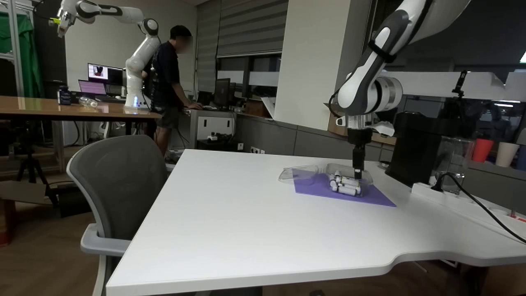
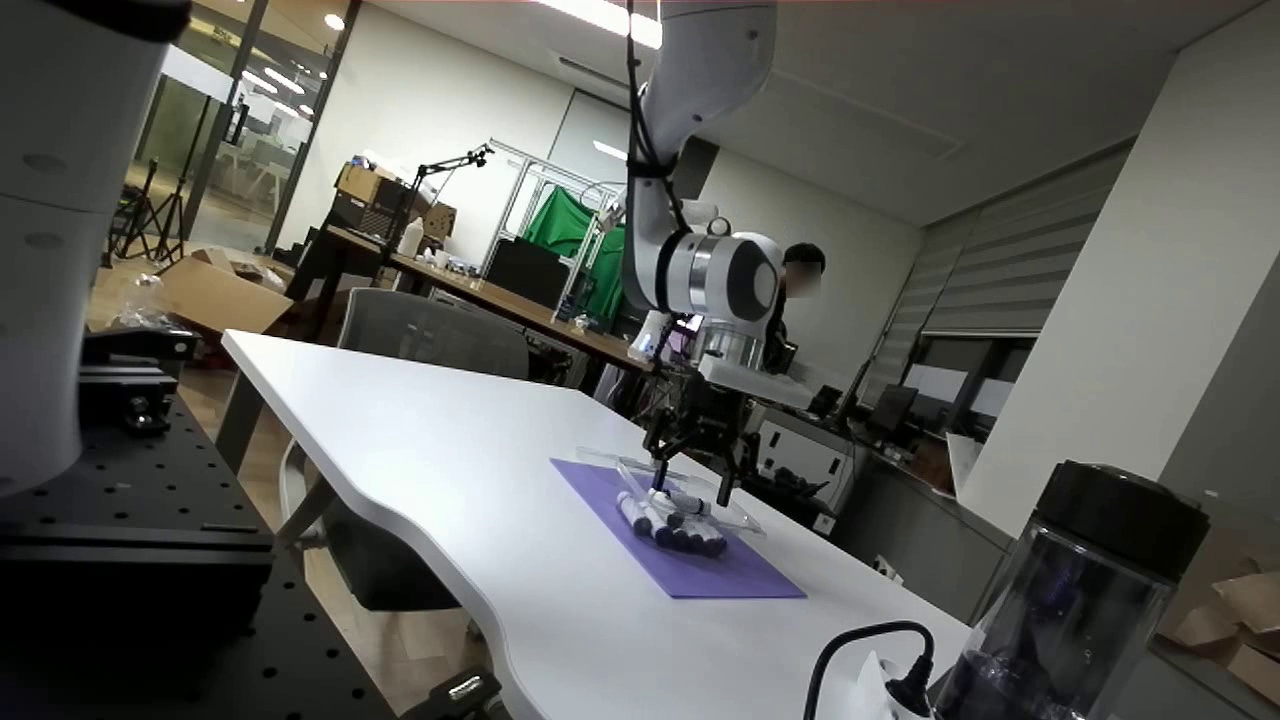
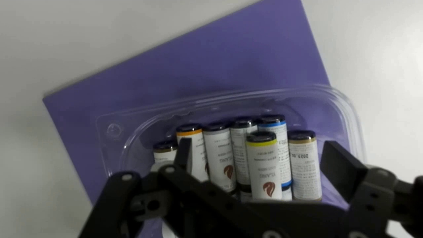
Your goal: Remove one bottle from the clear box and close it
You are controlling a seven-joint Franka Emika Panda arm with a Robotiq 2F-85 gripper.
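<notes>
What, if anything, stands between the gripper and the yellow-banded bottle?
From above, nothing visible: the clear box has its lid open, the gripper is open above, and the yellow-banded bottle lies atop other bottles. Those on either side might catch the fingers on closing.

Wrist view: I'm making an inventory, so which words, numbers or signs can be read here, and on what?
"2023.0", next character unclear: rightmost bottle.
"2023", blurred: blue-banded bottle.
Possibly "YLANG", blurred: yellow-banded bottle, grey-banded bottle.
Red-brown leaf-like sign, no word: same two; part of one on orange-banded bottle.
Remaining print: too small or blurred to read.
</notes>
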